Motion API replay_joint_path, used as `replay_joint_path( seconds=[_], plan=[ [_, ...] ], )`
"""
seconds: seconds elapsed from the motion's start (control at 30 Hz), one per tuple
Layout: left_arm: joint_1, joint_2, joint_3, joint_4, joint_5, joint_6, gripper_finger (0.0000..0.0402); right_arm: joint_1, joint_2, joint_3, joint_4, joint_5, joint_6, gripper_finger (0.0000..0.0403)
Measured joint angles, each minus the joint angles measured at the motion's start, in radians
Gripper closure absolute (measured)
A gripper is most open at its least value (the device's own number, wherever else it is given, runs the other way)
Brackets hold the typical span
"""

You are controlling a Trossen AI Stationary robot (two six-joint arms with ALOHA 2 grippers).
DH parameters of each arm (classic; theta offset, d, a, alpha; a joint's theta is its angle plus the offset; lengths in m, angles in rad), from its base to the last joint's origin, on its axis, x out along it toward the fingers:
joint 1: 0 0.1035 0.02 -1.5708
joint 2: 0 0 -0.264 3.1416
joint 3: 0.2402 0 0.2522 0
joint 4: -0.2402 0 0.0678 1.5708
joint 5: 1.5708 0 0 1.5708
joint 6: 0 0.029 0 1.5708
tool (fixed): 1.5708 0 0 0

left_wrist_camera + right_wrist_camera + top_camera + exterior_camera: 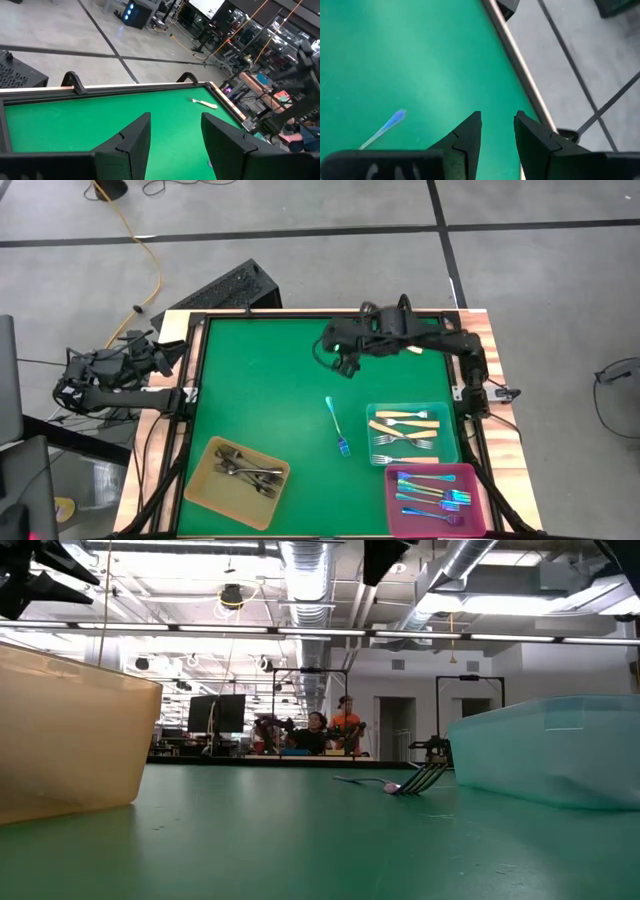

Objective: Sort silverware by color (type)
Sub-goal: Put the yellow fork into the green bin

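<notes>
The silverware is almost sorted: the dark-grey forks (245,468) lie in the yellow tray (203,485), the cream-handled forks (405,430) in the teal tray (449,430), and the iridescent forks (432,491) in the pink tray (392,505). One blue fork (336,426) lies alone on the green bench (260,380), a little nearer the trays than the right pincer (347,366), which hangs above the bench with its jaws partly open and nothing between them. A cream-handled piece (203,103) also lies close to the far edge of the bench, behind this pincer. The left pincer (175,142) waits outside the left edge of the bench, half open and empty. I think the risk is a poor grasp: the fork is thin and flat, so the fingers may slide over it or push it away. Also, the piece at the edge could be forgotten or knocked off.
</notes>
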Motion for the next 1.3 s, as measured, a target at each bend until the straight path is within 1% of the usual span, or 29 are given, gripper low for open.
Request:
replay_joint_path(
  seconds=[0.17,0.3,0.5,0.6,0.67,0.73,0.8,0.83,0.93,1.03,1.17,1.3],
  plan=[
    [0.000,0.000,0.000,0.000,0.000,0.009,0.0243,-0.068,-0.079,-0.024,0.005,0.000,-0.121,0.0266],
    [0.000,0.000,0.000,0.000,0.000,0.009,0.0243,-0.142,-0.174,-0.024,0.007,-0.001,-0.215,0.0267],
    [0.000,0.000,0.000,0.000,-0.006,0.000,0.0243,-0.317,-0.284,-0.024,0.007,-0.022,-0.318,0.0267],
    [0.000,0.000,0.000,0.000,-0.056,-0.011,0.0243,-0.421,-0.309,-0.024,0.007,-0.049,-0.374,0.0267],
    [0.000,0.000,0.000,0.000,-0.104,-0.013,0.0243,-0.488,-0.311,-0.024,0.007,-0.095,-0.391,0.0267],
    [0.000,0.000,0.000,0.000,-0.143,-0.015,0.0243,-0.561,-0.308,-0.024,0.007,-0.179,-0.415,0.0267],
    [0.000,0.000,0.000,0.000,-0.164,-0.015,0.0243,-0.624,-0.301,-0.035,0.010,-0.253,-0.458,0.0267],
    [0.000,0.000,0.000,0.000,-0.175,-0.015,0.0243,-0.646,-0.300,-0.052,0.012,-0.270,-0.474,0.0267],
    [0.000,0.000,0.000,0.000,-0.195,-0.016,0.0243,-0.719,-0.301,-0.156,0.024,-0.271,-0.506,0.0267],
    [0.000,0.000,0.000,0.000,-0.198,-0.016,0.0243,-0.770,-0.319,-0.317,0.090,-0.283,-0.517,0.0267],
    [0.000,0.000,0.000,0.000,-0.199,-0.017,0.0243,-0.821,-0.381,-0.600,0.294,-0.313,-0.563,0.0267],
    [0.000,0.000,0.000,0.000,-0.200,-0.017,0.0243,-0.850,-0.443,-0.869,0.520,-0.417,-0.582,0.0267]
  ],
)
